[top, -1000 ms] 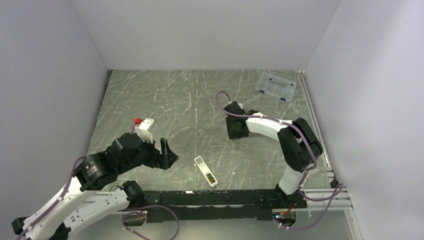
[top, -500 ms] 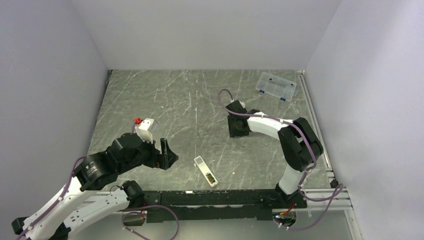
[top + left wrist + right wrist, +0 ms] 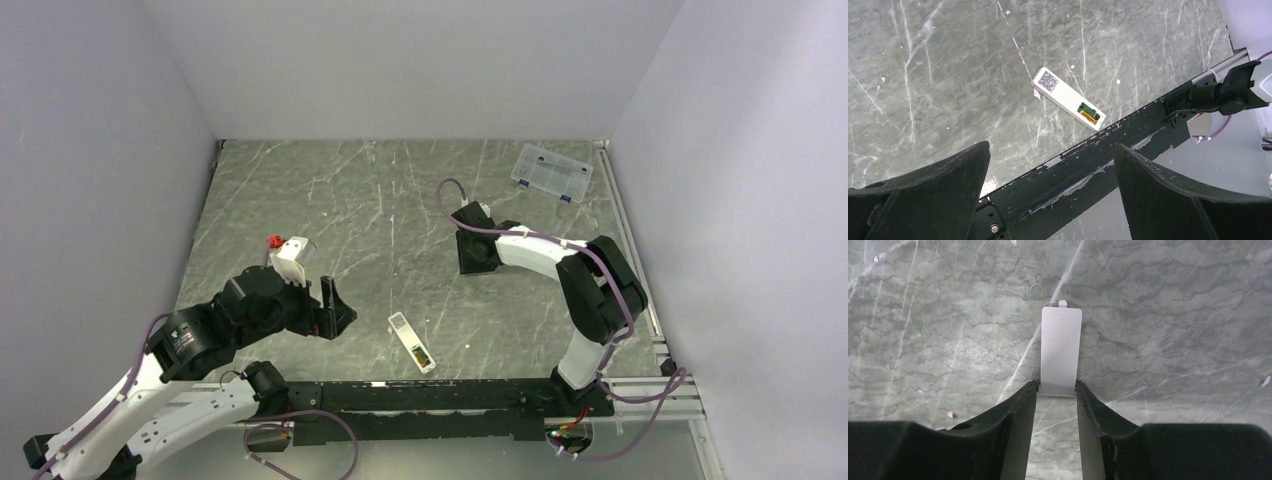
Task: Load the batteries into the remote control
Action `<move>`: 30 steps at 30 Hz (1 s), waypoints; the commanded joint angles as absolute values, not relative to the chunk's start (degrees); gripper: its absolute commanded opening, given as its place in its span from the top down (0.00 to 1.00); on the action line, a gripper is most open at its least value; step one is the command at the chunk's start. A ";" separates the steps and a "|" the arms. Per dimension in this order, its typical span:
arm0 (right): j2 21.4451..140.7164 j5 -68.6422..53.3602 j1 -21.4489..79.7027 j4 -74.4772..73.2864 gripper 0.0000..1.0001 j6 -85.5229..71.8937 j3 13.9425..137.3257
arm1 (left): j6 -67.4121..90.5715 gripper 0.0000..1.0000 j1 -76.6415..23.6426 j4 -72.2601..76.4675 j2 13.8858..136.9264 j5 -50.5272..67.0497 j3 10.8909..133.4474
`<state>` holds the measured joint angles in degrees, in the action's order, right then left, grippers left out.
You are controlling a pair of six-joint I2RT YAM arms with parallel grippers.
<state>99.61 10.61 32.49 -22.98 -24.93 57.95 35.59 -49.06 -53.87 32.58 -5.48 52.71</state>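
as right gripper [image 3: 1057, 389] pinches cover [image 3: 1061, 345], batteries [image 3: 1088, 112] in remote [image 3: 1063, 95]

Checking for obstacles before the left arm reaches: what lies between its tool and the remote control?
Nothing. The top external view shows only bare table between the open left tool and the remote control.

The remote control [image 3: 411, 342] lay on the desk [image 3: 330, 200] at 6 o'clock from centre, near the front edge. The batteries [image 3: 1088, 112] sat in the recess at its 5 o'clock end. The left pincer [image 3: 335, 303] stood at 9 o'clock of the remote, apart from it. At 3 o'clock from centre, a cover piece [image 3: 1061, 351] lay flat, its near end between the fingers of the right pincer [image 3: 1057, 385]. A compartment box [image 3: 551, 172] lay at 2 o'clock.
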 commanded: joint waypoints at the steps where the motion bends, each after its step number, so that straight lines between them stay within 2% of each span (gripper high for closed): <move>1: 99.89 10.52 32.34 -22.77 0.63 -25.88 56.01 | 35.46 0.00 -49.19 -52.12 32.61 -6.03 52.84; 12: 99.57 10.28 32.34 -21.82 0.73 -26.70 54.29 | 35.51 0.00 -49.17 -52.08 32.68 -5.96 52.87; 16: 98.95 10.18 32.34 -21.62 0.79 -26.81 53.81 | 35.51 0.00 -49.16 -52.09 32.79 -5.93 52.79; 30: 94.41 9.46 32.41 -22.99 0.83 -26.72 53.54 | 35.42 0.01 -49.21 -52.01 33.13 -5.96 52.86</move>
<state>96.86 10.04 32.42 -20.43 -26.15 54.59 35.59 -49.06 -53.87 32.80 -5.48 52.73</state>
